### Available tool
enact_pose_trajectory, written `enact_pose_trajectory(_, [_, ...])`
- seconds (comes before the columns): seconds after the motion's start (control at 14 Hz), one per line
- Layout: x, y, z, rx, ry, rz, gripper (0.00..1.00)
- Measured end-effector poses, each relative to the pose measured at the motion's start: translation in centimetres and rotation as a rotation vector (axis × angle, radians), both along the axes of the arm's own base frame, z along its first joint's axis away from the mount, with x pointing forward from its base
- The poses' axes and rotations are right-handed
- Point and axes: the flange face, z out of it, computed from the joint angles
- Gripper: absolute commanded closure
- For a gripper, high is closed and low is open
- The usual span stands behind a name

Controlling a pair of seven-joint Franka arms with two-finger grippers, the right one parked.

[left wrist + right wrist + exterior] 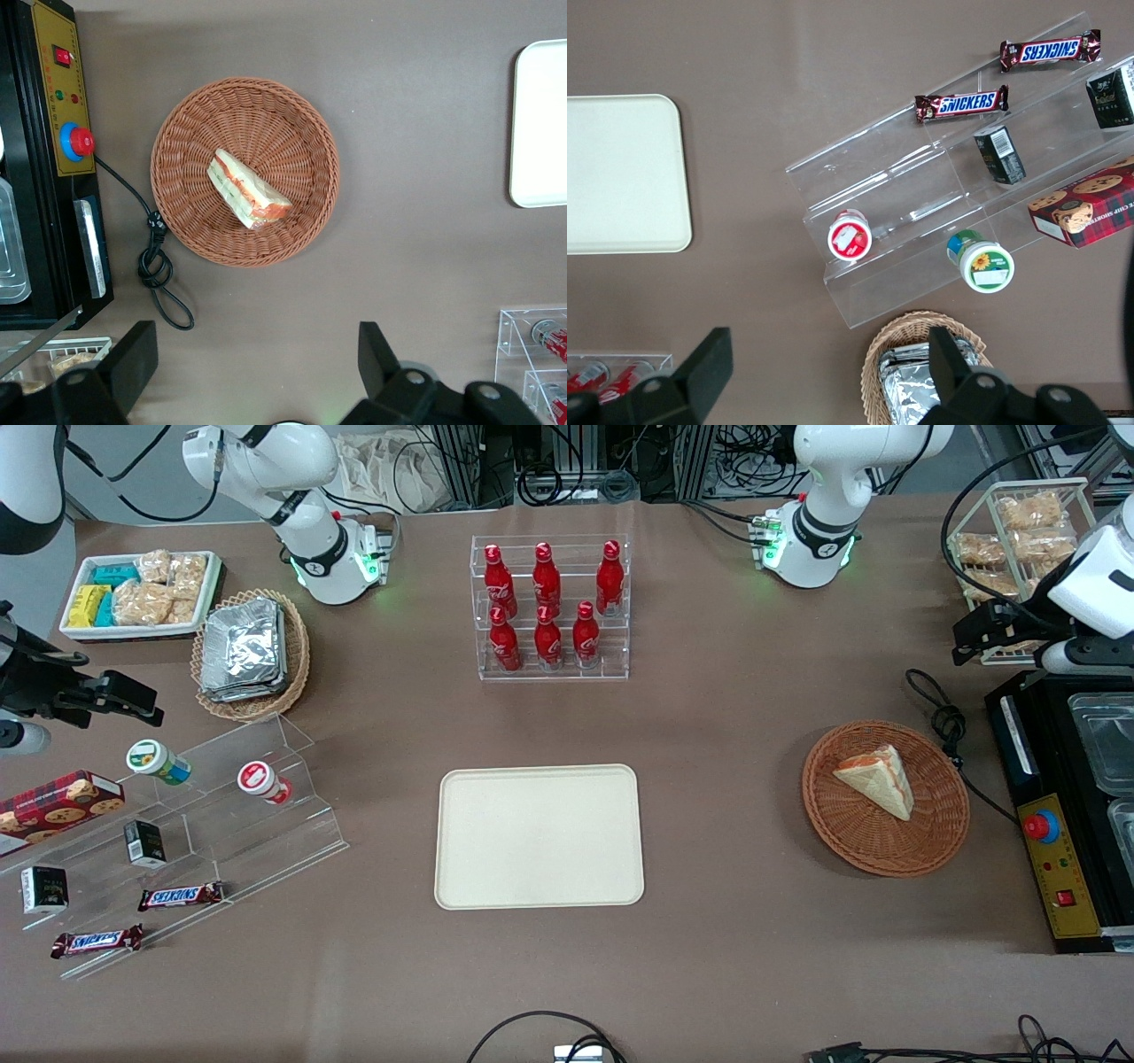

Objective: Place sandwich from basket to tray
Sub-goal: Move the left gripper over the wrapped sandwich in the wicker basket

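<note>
Tray (539, 837) bare near mid-tabletop; farther toward the working arm's end, sandwich (875, 777) lying in the reddish wicker basket (930, 841). Best to descend centred over the wedge and close across its bread faces — gently, no crushing. Farthest, gripper (257, 363) high above the tabletop beside the basket, jaws wide, holding nothing — its arm cut off at the front view's edge.

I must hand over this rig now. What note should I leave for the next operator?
Tool: open, empty, raised above the table beside the basket, toward the working arm's end.
Sandwich: lying in the basket, untouched.
Tray: mid-table, nothing on it.
Done: nothing yet.
Left: lower onto the sandwich, grip it, carry it to the tray, release.
</note>
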Motion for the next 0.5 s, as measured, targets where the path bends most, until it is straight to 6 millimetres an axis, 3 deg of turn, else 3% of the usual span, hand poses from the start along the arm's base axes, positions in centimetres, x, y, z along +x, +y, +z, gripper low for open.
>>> enact_pose_trajectory(0.5, [0.7,0.7,-1.2,0.000,0.023,0.031,0.00])
